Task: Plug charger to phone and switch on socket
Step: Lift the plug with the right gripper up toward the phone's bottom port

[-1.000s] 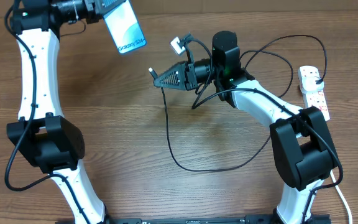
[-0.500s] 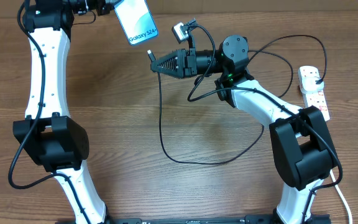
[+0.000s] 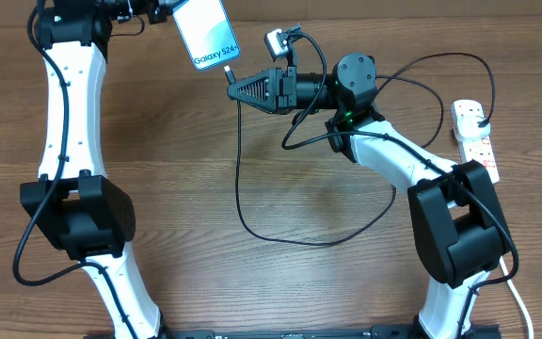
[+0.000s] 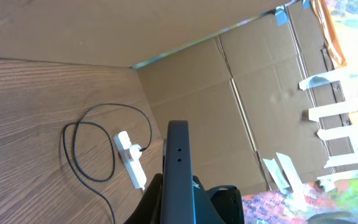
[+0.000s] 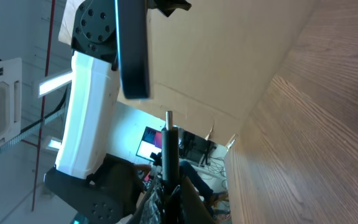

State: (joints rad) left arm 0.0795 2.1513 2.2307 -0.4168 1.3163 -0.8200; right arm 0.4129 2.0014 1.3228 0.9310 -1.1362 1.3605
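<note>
Lining up the charger (image 3: pixel 238 179) with the phone (image 3: pixel 203 33), upper centre of the overhead view.
Left gripper (image 3: pixel 165 9) at upper left clamped tight on the phone, held clear of the table (image 3: pixel 346 282), screen up. Right gripper (image 3: pixel 236 90) closed on the charger just behind its connector tip (image 3: pixel 228 72), right beside the phone's lower edge, apparently not yet in. Socket (image 3: pixel 475 141) at the right edge, white plug with a black cable in it, switching seemingly still to do. Next, probably: fine alignment of tip with port, then a straight push, with tilt a likely cause of jamming.
</note>
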